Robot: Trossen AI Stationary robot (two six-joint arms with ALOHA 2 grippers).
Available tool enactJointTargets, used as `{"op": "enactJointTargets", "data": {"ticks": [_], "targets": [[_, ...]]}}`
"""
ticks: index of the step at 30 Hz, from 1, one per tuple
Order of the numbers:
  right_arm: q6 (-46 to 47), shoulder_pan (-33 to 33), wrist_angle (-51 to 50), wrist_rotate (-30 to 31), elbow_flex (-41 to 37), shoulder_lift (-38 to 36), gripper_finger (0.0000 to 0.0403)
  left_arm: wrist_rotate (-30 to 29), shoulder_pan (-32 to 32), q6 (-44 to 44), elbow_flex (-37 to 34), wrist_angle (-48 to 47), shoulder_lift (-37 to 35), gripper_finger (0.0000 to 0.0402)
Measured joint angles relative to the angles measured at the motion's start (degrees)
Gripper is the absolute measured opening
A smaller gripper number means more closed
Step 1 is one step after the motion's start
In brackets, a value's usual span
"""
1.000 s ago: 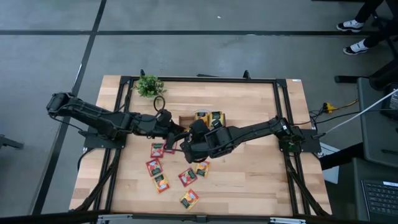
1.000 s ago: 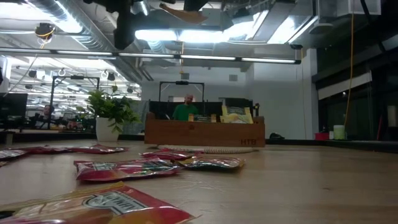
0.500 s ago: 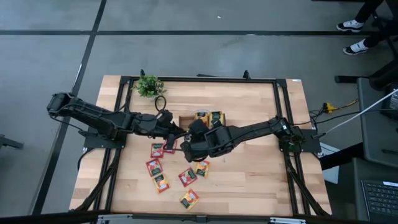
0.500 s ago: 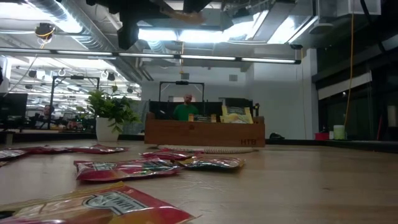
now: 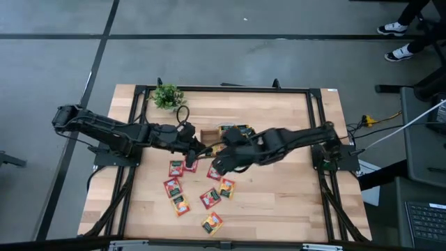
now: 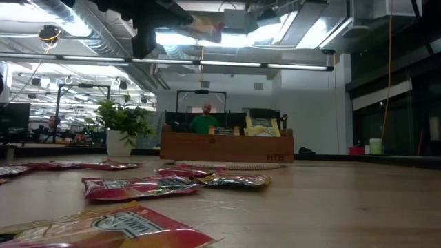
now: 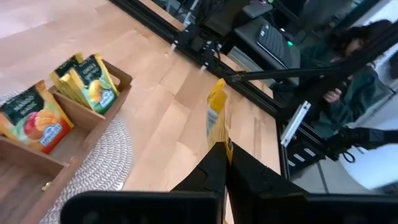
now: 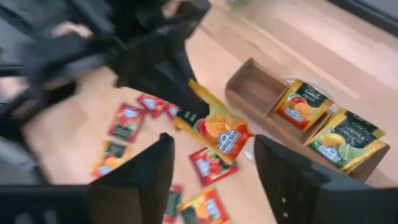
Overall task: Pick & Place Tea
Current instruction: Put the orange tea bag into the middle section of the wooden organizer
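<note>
An orange tea sachet (image 8: 219,127) hangs clamped in the left gripper (image 7: 221,148) above the surface (image 5: 279,202), seemingly beside the wooden tray (image 8: 249,93); the right gripper (image 8: 214,165) jaws stand apart.

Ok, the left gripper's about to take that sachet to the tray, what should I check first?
1. Left gripper shut on the sachet: ok.
2. Right gripper open, fingers apart from the sachet: ok.
3. Tray has an empty compartment: ok.
4. Right arm off the tray: not ok, it crosses above the tray in the high view.
5. Grip firmness: cannot tell.
</note>
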Motion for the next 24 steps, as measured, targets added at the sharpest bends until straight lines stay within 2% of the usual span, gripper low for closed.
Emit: {"op": "enactJointTargets", "data": {"ticks": [4,14,19,24], "targets": [[0.0,0.5,0.0,-0.8,0.1,-3.1,0.0250,4.2,2.7,1.8,0.7,-1.8,0.0,0.0002],[-3.4,2.3,-0.8,-1.0,0.0,-6.6,0.0256,9.3,11.2,16.7,10.6,-21.9,1.6,0.0002],[-3.4,2.3,-2.4,-1.5,0.0,-6.9,0.0256,15.0,15.4,20.9,13.9,-24.5,5.3,0.0002],[-3.5,2.3,-3.3,-3.9,0.0,-6.9,0.0256,18.1,18.5,27.5,19.2,-29.3,11.3,0.0002]]}}
